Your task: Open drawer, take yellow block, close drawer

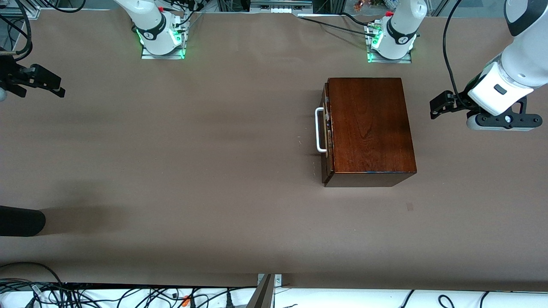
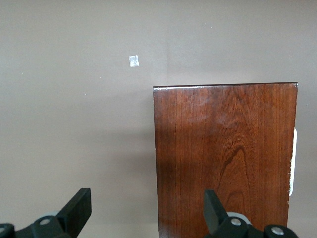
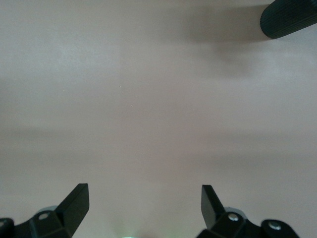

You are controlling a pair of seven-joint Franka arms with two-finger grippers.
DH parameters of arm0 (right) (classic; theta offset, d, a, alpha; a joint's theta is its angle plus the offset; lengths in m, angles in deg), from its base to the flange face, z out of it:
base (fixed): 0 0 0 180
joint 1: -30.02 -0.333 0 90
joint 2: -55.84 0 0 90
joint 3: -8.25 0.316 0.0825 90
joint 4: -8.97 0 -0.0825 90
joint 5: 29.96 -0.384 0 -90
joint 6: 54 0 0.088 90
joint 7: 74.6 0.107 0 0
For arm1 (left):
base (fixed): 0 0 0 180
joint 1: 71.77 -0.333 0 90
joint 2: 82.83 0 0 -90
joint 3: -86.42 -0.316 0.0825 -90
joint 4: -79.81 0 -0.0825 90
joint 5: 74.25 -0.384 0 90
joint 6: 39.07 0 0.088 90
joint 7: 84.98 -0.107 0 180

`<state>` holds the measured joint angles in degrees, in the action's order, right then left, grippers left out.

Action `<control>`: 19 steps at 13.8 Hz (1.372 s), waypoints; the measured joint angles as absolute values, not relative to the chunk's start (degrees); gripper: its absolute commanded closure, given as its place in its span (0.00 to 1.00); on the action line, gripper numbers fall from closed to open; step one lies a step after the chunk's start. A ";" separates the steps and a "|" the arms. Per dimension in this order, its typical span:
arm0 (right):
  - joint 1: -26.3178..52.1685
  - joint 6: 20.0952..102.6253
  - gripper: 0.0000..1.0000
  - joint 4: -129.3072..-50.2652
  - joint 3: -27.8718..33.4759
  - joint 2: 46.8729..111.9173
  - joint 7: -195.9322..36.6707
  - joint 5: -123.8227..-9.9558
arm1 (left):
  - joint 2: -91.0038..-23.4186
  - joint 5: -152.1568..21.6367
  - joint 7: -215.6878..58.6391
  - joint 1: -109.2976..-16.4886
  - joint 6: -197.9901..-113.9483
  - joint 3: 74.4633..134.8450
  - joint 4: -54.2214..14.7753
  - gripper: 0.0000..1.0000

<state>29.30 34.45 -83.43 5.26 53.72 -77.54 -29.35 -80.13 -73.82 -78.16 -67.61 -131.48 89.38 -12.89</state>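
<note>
The dark reddish-brown wooden box [image 1: 368, 126] stands on the table in front of the left arm's base. Its drawer [image 1: 326, 164] is shut, with the white bar handle [image 1: 319, 130] facing the right arm's end of the table. The yellow block is hidden. My left gripper [image 1: 437, 108] is open and empty, over the table beside the box at the left arm's end. The left wrist view shows the box top [image 2: 225, 148], a sliver of the handle [image 2: 294, 158] and the open gripper [image 2: 147, 208]. My right gripper [image 1: 55, 87] is open and empty, over bare table at the right arm's end [image 3: 145, 203].
A black cylindrical object [image 1: 19, 220] pokes in at the table's edge at the right arm's end, nearer to the front camera; it also shows in the right wrist view [image 3: 290, 17]. A small tape mark [image 1: 409, 206] lies nearer to the front camera than the box. Cables hang along the front edge.
</note>
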 measured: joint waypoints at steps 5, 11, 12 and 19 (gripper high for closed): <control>29.30 34.45 0.00 -83.43 5.26 53.72 -77.54 -29.35 | -80.13 -73.82 -78.16 -67.61 -131.48 89.39 -12.89 0.00; 29.30 34.45 0.00 -83.43 5.26 53.72 -77.54 -29.35 | -80.12 -73.82 -78.16 -67.53 -131.37 89.44 -12.89 0.00; 29.30 34.45 0.00 -83.43 5.26 53.72 -77.54 -29.35 | -80.12 -73.82 -78.16 -67.20 -131.24 89.46 -12.89 0.00; 29.30 34.45 0.00 -83.43 5.29 53.72 -77.54 -29.35 | -75.97 -73.75 -70.79 -55.41 -131.16 89.96 -11.18 0.00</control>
